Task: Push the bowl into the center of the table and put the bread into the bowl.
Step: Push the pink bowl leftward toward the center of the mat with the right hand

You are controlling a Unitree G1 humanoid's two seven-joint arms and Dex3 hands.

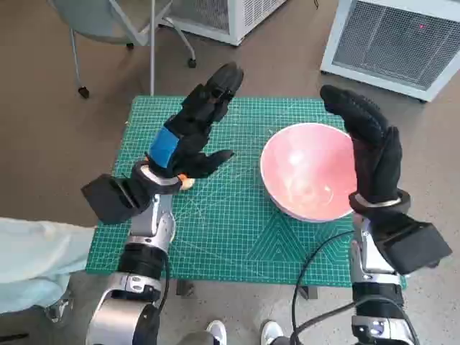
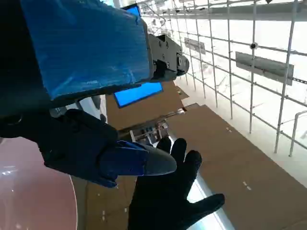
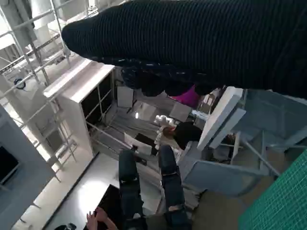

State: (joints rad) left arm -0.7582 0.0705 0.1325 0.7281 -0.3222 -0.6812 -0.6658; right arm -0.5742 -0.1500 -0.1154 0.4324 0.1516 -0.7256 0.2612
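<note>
Pink bowl (image 1: 309, 172) sat on the right half of the green cutting mat covering the surface (image 1: 237, 237), nearer the right edge than the middle, and the right robot hand (image 1: 374, 154) stood upright just beside its right rim with fingers straight and apart, holding nothing. The left robot hand (image 1: 190, 136) was raised over the left half of the mat, fingers spread and empty, with only a small orange-and-pale bit of what may have been the bread (image 1: 186, 182) showing beneath its wrist. In the right wrist view a seated person (image 3: 144, 191) appeared beyond the glove.
</note>
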